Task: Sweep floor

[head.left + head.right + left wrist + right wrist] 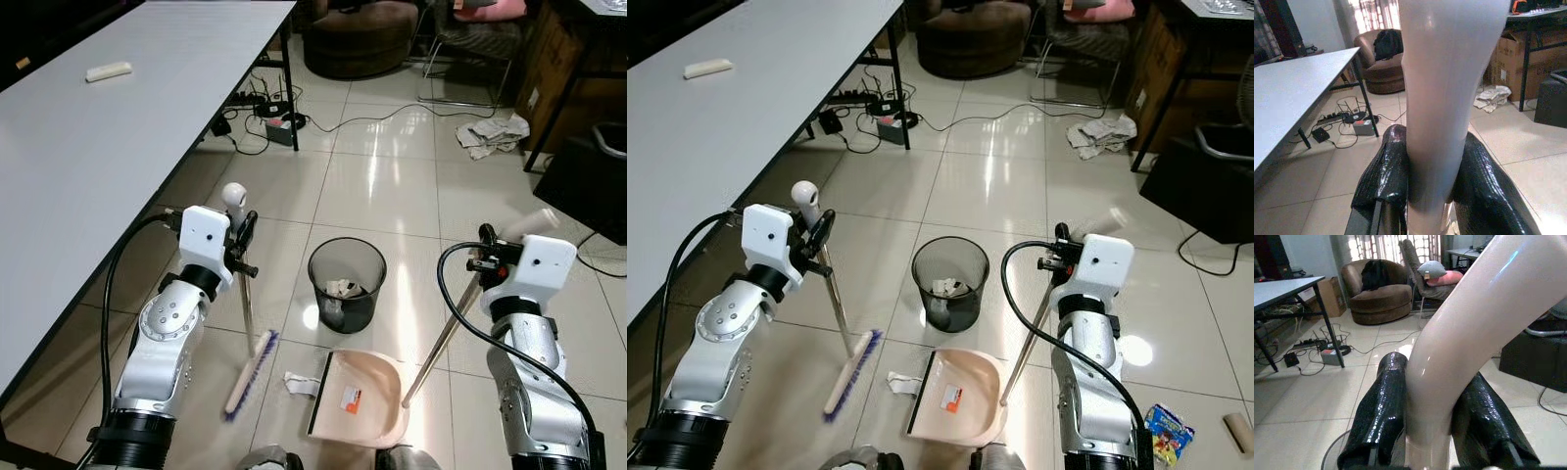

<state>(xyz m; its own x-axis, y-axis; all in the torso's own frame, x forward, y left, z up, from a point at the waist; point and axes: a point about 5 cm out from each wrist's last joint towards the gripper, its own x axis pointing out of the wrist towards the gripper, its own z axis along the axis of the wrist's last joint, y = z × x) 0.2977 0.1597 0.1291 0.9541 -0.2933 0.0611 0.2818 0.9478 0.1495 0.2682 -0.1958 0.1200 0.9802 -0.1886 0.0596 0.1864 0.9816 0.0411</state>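
We stand on a glossy tiled floor [392, 186] with a tool in each arm. Our left gripper [243, 240] is clamped tight around the pale grip of the broom [250, 377], its two black fingers [1383, 181] pressed against either side of the handle; the metal shaft slants down to the purple-bristled head, which rests on the tiles just off the near left corner of the dustpan [361, 397]. Our right gripper [487, 257] is likewise closed on the dustpan's curved cream handle, fingers [1378, 416] hugging it on both sides, and the long metal rod runs down to the pan's right edge. The beige pan lies flat on the floor, an orange label on its face. A scrap of white paper [300, 383] lies between the broom head and the pan's left edge, touching or nearly touching the pan. Just beyond the pan stands a black mesh wastebasket [347, 284] holding crumpled waste. A long grey table [88, 166] runs along our left, with a tangle of cables [260, 108] by its far leg and a brown armchair [361, 34] farther back.
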